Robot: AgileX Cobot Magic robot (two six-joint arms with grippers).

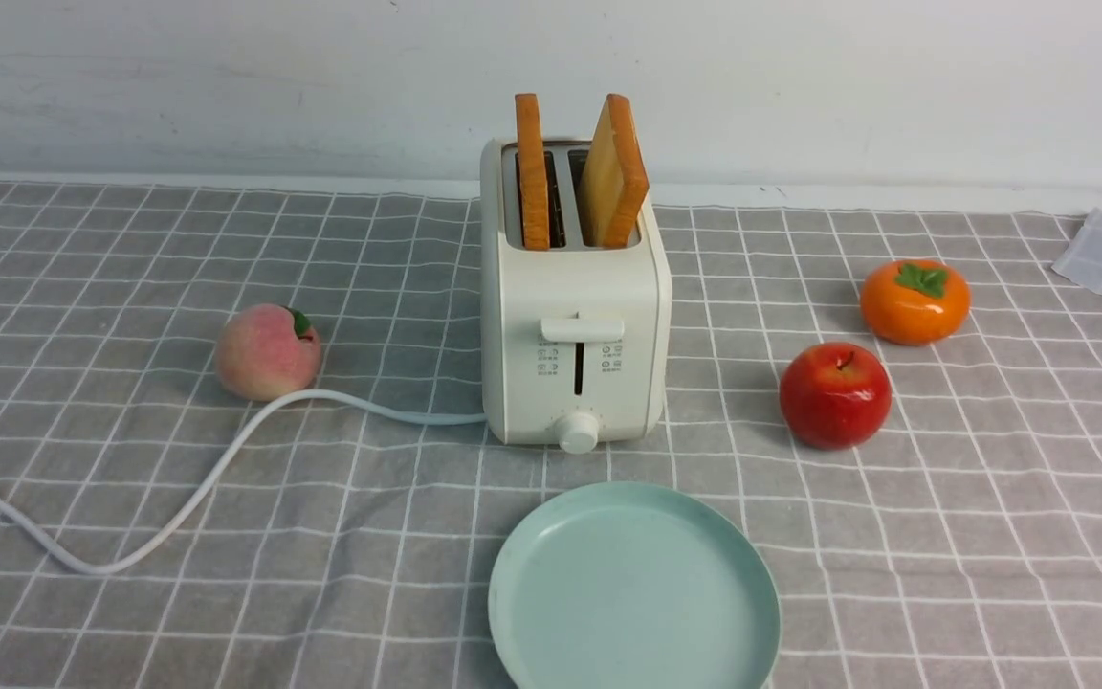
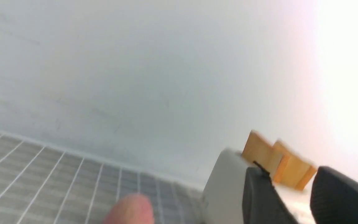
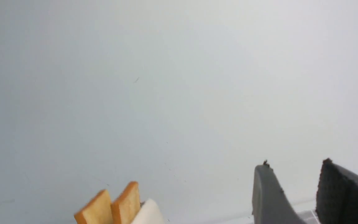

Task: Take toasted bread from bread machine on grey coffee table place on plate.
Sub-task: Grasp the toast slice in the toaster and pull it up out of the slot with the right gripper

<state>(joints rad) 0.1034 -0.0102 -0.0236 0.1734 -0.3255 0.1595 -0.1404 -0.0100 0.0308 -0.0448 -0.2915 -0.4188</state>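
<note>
In bread machine (image 1: pixel 608 287) — 2 toasted bread (image 1: pixel 614 172) slices, 1/slot.

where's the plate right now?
Front view: the plate sits on the grey coffee table, bottom centre, just in front of the bread machine, empty.

Front camera faces the bread machine (image 1: pixel 575 316) — 2 wrist cameras share it.
</note>
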